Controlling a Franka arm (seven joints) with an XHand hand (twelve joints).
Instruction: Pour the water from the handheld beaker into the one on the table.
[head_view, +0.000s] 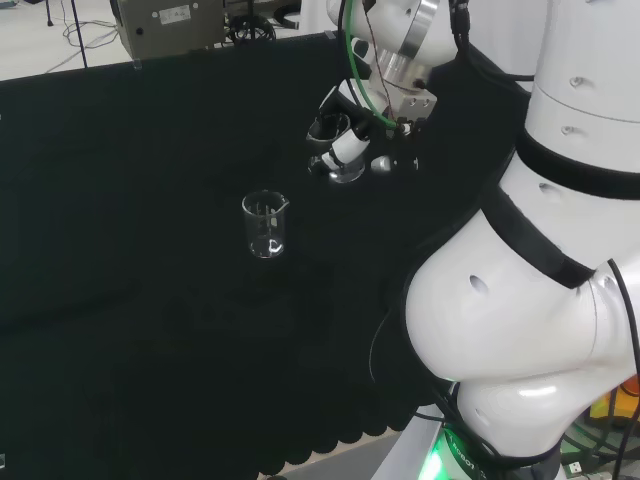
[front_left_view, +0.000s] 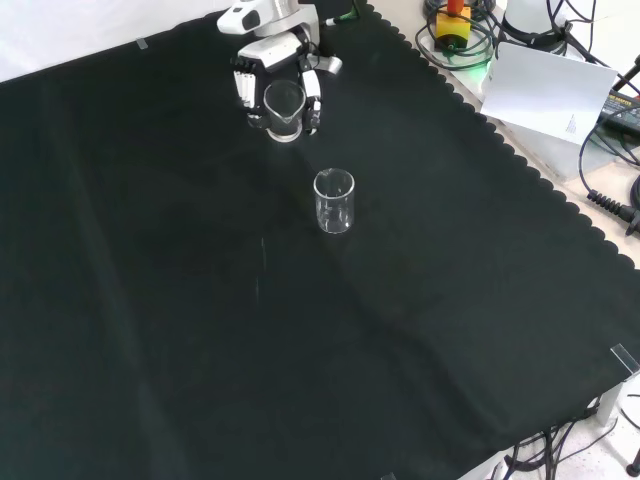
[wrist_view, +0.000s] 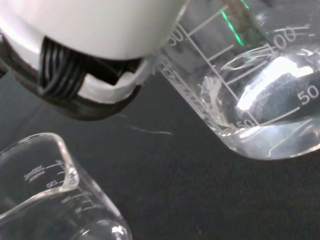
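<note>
We see the hand with fingers curled round a beaker (some water inside), held above the cloth, second beaker upright on the cloth, near, apart

The hand reaches in from the top of the front view, palm toward the camera, its black and white fingers curled down on both sides of a held beaker. In the head view the white arm bends up over the hand.
</note>
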